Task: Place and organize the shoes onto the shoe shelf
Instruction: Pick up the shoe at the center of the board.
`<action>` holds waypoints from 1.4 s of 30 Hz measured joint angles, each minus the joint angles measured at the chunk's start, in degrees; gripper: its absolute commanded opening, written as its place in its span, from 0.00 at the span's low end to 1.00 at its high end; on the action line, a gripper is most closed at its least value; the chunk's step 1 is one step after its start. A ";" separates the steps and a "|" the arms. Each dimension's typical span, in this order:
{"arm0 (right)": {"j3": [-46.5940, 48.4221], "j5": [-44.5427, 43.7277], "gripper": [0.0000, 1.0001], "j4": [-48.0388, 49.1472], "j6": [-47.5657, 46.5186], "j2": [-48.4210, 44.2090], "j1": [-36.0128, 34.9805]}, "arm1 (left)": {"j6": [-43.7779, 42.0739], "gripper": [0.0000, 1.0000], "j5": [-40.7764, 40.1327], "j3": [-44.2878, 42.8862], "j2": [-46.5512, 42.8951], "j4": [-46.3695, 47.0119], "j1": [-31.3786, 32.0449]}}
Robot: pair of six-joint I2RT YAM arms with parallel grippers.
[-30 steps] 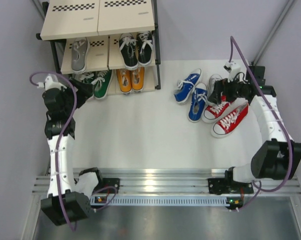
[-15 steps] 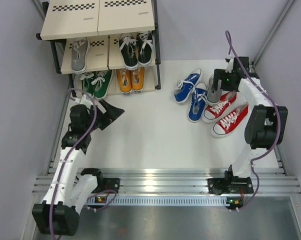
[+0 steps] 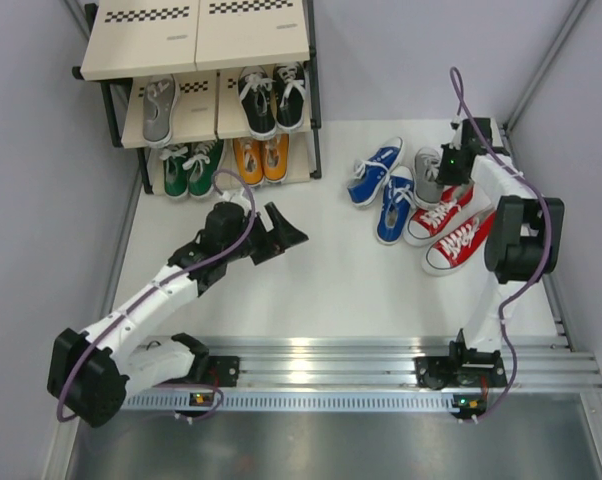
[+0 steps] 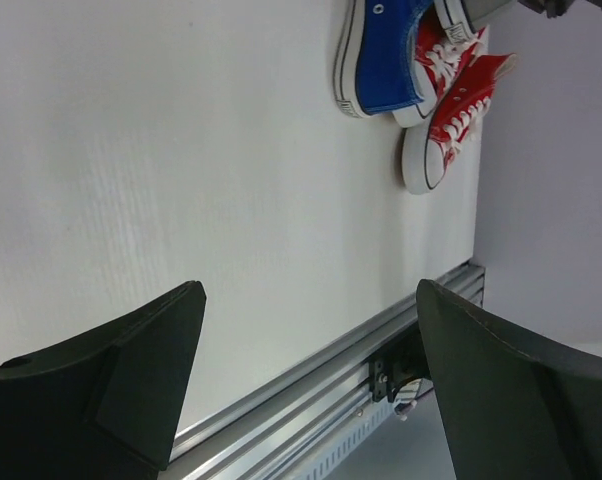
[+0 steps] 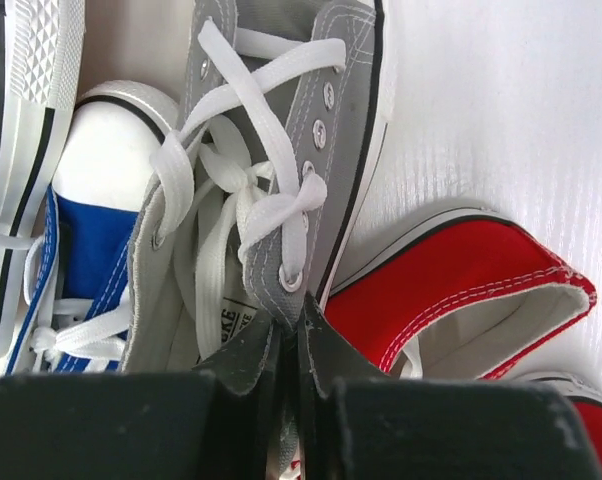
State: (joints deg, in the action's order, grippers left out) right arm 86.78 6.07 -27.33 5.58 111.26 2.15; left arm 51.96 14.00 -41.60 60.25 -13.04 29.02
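Right gripper (image 5: 291,335) clamps the grey sneaker (image 5: 271,170) — left gripper (image 4: 311,290) hangs wide open.
The shoe shelf (image 3: 196,45) stands far left, checkered strips on its boards; the left jaws spread above the white table (image 3: 321,290). Far right, the closed fingers pinch the grey canvas by the side of its opening — the shoe lies lengthwise far-to-near between a blue sneaker (image 5: 86,235) and a red sneaker (image 5: 461,280), laces running away from the fingers. Its tongue label is partly hidden.

— Where do we find the shoe shelf (image 3: 196,40)?
— At the far left of the table (image 3: 311,290). On its middle board we see a lone shoe (image 3: 159,108) left of a pair (image 3: 271,98). Two more pairs (image 3: 249,162) sit below, on the lowest board, we think.
— And the loose shoes (image 3: 393,205)?
— Far right, clustered, well apart from the shelf.
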 measured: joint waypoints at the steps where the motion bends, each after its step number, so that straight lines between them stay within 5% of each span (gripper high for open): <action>1: 0.00 0.09 0.00 0.04 0.28 0.00 0.20 | 1.16 0.92 -0.15 0.02 0.37 1.81 1.05; 6: -2.54 2.14 0.00 1.62 0.70 -3.08 1.46 | 6.51 0.93 -1.55 0.02 2.73 10.58 5.31; 12: -8.90 8.72 0.00 1.11 -2.36 -18.18 2.51 | 11.32 0.93 -2.73 -2.21 7.32 14.97 7.96; 21: -11.76 30.77 0.00 -3.56 -13.70 -38.60 1.86 | 12.74 0.93 -2.40 -8.15 11.67 24.59 8.17; 36: -18.64 42.77 0.00 -8.96 -15.65 -41.88 -17.07 | 11.13 0.90 -4.50 -7.78 11.69 30.62 8.17; 39: -18.64 43.04 0.00 -8.96 -16.15 -41.88 -18.14 | 11.58 0.70 -6.88 -6.03 10.54 30.56 8.17; 42: -18.67 42.62 0.00 -9.16 -17.18 -41.90 -20.00 | 12.46 0.31 -8.31 -5.18 9.51 30.56 8.17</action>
State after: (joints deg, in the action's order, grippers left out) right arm 68.12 48.69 -36.49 -11.60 69.36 -17.85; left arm 64.42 5.69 -46.78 69.76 17.52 37.19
